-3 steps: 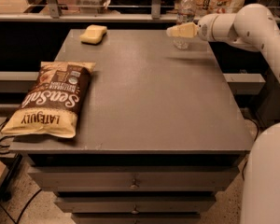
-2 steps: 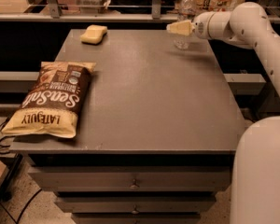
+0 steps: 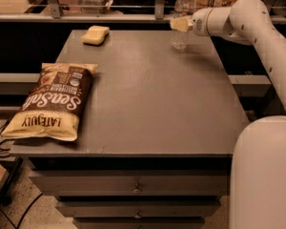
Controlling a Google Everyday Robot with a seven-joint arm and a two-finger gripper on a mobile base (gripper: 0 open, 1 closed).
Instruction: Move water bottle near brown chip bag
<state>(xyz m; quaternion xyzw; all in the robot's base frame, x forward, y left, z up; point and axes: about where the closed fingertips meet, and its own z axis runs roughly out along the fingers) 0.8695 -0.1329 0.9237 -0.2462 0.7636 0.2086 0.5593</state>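
The water bottle [image 3: 179, 39] is clear with a white cap. It stands upright at the table's far right, near the back edge. My gripper [image 3: 180, 24] comes in from the right and is closed around the bottle's middle, its cream fingertips hiding that part. The brown chip bag [image 3: 53, 100] lies flat at the table's front left corner, far from the bottle. It is dark brown with cream ends and "Sea Salt" lettering.
A yellow sponge [image 3: 96, 34] lies at the back left of the grey table [image 3: 148, 104]. A railing and shelves with goods run behind the table. My white arm [image 3: 257, 27] spans the right side. Drawers sit below the table's front edge.
My gripper and the water bottle have shifted together slightly to the left along the back of the table. The chip bag and sponge have not moved.
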